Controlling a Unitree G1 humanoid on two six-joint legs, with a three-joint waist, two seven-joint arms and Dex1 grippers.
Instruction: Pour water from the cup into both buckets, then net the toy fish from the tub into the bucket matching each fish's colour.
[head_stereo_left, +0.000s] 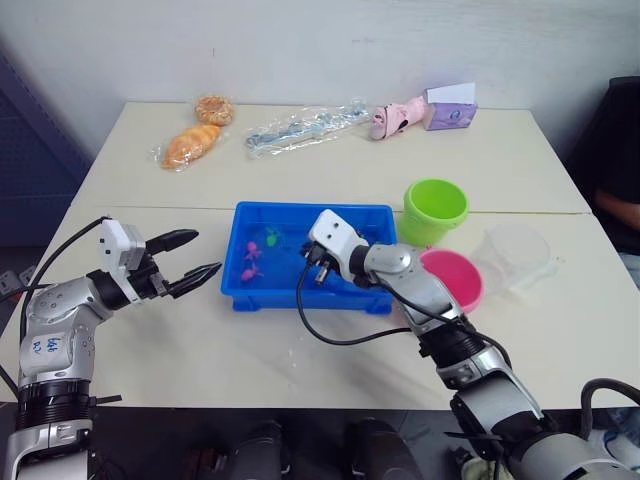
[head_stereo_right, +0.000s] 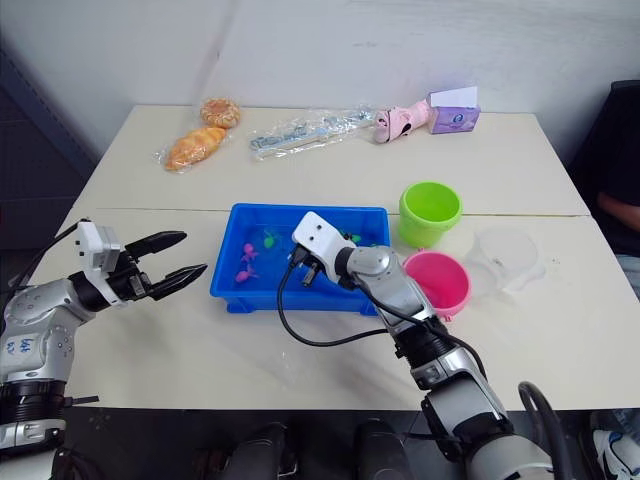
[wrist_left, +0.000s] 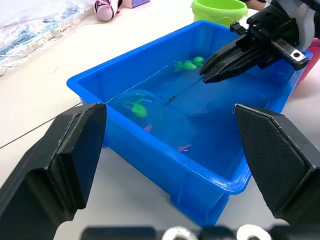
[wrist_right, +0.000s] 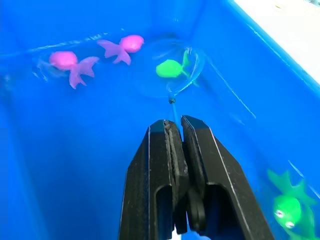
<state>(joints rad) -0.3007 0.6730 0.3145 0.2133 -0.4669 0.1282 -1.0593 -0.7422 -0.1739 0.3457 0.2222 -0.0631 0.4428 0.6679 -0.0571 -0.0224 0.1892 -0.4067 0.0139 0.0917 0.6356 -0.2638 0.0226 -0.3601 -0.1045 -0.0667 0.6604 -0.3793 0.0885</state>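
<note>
The right gripper, fingers pinched on the thin handle of the small blue-rimmed mesh net, reaches into the shallow bright blue plastic tub at mid-counter. A green toy fish seems to lie in the hoop, two pink ones beside. The left gripper hangs wide open, empty, off the tub's left edge.

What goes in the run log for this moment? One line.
phase: netting | right gripper: shut on net handle | net: around green fish in tub | left gripper: open, idle
</note>
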